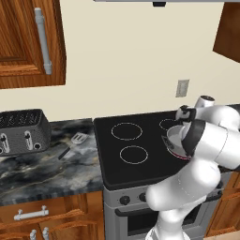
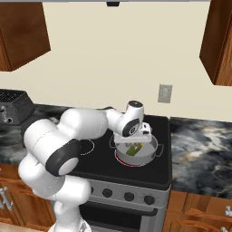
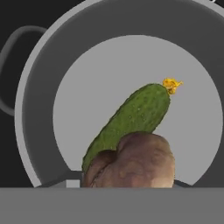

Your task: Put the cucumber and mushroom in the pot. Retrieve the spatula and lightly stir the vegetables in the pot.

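The cucumber (image 3: 131,120) already lies in the pot (image 2: 152,153) on the stove's right, the gripper (image 2: 144,132), partly closed on the mushroom (image 3: 133,162), hangs just above it, and the spatula (image 1: 75,142) waits untouched on the left counter.

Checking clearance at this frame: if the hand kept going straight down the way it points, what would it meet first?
Probably the mushroom, close under the hand and in front of the cucumber lying in the pot. Whether the mushroom is held or already resting there is unclear.
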